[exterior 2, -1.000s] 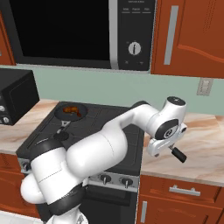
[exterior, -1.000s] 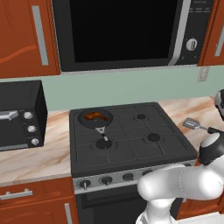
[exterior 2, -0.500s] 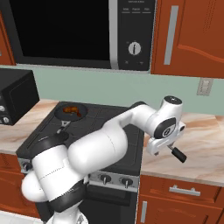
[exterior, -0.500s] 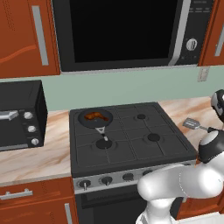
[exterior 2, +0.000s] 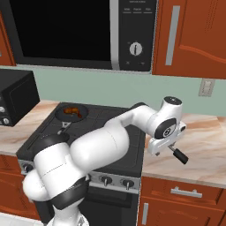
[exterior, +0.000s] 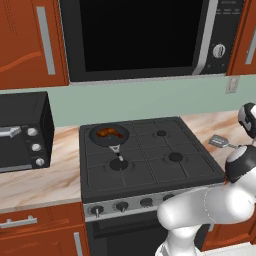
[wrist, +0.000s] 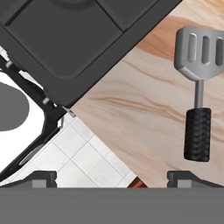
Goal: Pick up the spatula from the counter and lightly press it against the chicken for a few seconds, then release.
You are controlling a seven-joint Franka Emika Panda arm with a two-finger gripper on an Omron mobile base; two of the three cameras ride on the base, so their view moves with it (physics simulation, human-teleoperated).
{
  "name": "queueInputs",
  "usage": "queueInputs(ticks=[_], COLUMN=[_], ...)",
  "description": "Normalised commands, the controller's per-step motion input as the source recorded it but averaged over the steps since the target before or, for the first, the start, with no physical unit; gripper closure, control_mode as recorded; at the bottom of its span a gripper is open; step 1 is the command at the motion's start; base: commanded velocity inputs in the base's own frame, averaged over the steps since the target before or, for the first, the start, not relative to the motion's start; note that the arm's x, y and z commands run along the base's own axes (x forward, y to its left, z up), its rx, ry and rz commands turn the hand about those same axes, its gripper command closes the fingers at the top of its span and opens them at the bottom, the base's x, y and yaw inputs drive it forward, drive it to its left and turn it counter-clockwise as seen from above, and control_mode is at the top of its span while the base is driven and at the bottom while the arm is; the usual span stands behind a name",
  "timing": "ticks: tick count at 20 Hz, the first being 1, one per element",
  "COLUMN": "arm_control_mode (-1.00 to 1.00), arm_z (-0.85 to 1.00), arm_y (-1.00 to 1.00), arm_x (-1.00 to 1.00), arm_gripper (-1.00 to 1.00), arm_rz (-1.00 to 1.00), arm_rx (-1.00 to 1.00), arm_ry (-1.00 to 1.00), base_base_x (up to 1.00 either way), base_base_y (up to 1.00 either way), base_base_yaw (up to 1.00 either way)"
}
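The grey slotted spatula (wrist: 199, 87) with a black ribbed handle lies flat on the marble counter (wrist: 144, 109) right of the stove. My gripper (wrist: 113, 178) hovers above it, open, with nothing between its fingers; the handle lies near the right fingertip (wrist: 186, 177). In the right base view the hand (exterior 2: 164, 143) hangs over the counter, and the spatula's handle (exterior 2: 179, 155) pokes out beneath it. The spatula's head (exterior: 218, 141) shows beside my arm in the left base view. The browned chicken (exterior: 111, 132) sits in a small dark pan (exterior 2: 70, 114) on the stove's back left burner.
The black stove (exterior: 150, 160) fills the middle, its right corner close to the spatula (wrist: 65, 65). A black toaster oven (exterior: 22, 130) stands on the left counter. A microwave (exterior 2: 88, 31) hangs above. The counter's front edge and the tiled floor (wrist: 87, 153) lie below the hand.
The hand has shifted only slightly over the spatula. Its jaws have stayed open, and the spatula has not moved.
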Motion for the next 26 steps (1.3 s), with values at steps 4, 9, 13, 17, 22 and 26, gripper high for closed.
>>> queueInputs(ticks=[4, 9, 13, 17, 22, 26], arm_control_mode=[-1.00, -1.00, -1.00, -1.00, -1.00, -1.00], arm_z=[-0.05, -0.08, -0.08, -0.06, -0.06, -0.04], arm_y=[-0.07, -0.06, -0.05, -0.08, -0.09, -0.14], arm_x=[0.05, 0.09, 0.14, 0.15, 0.16, 0.07], arm_gripper=[-1.00, -1.00, -1.00, -1.00, -1.00, -1.00], arm_rz=[0.00, 0.00, 0.00, 0.00, 0.00, 0.00], arm_rx=[0.00, 0.00, 0.00, 0.00, 0.00, 0.00], arm_ry=[0.00, 0.00, 0.00, 0.00, 0.00, 0.00], base_base_x=[0.00, 0.00, 0.00, 0.00, 0.00, 0.00], base_base_y=[0.00, 0.00, 0.00, 0.00, 0.00, 0.00], base_base_yaw=[0.00, 0.00, 0.00, 0.00, 0.00, 0.00])
